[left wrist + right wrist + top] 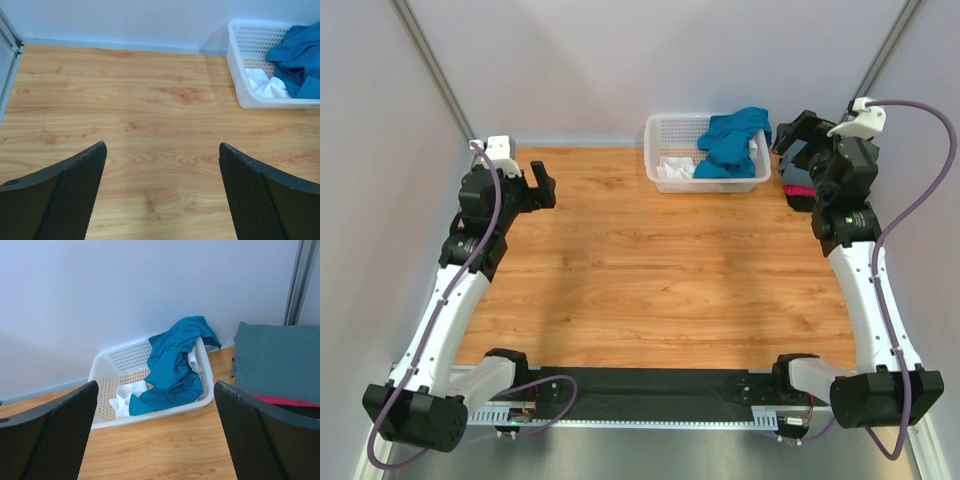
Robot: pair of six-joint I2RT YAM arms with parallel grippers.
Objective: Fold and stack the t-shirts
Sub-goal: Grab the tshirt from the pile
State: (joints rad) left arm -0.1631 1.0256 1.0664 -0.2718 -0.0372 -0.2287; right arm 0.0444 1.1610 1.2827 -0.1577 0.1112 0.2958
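A teal-blue t-shirt (735, 140) (172, 367) lies crumpled in the white lattice basket (660, 130) (112, 360) and hangs over its far rim. A white t-shirt (672, 168) (265, 85) (125, 394) lies beneath it. Right of the basket sits a folded stack with a slate-grey t-shirt (275, 360) (798, 178) on top. A red-pink one (285, 400) and a black one (802, 203) lie under it. My right gripper (797, 135) (156, 384) hovers open above the stack's near side, holding nothing. At the table's far left, my left gripper (545, 182) (162, 145) stands open and empty over bare wood.
The wooden table (650, 270) runs between the two arms. Pale walls close the back and sides, with metal posts (300, 280) in the corners. The basket (240, 95) stands against the back wall, right of centre.
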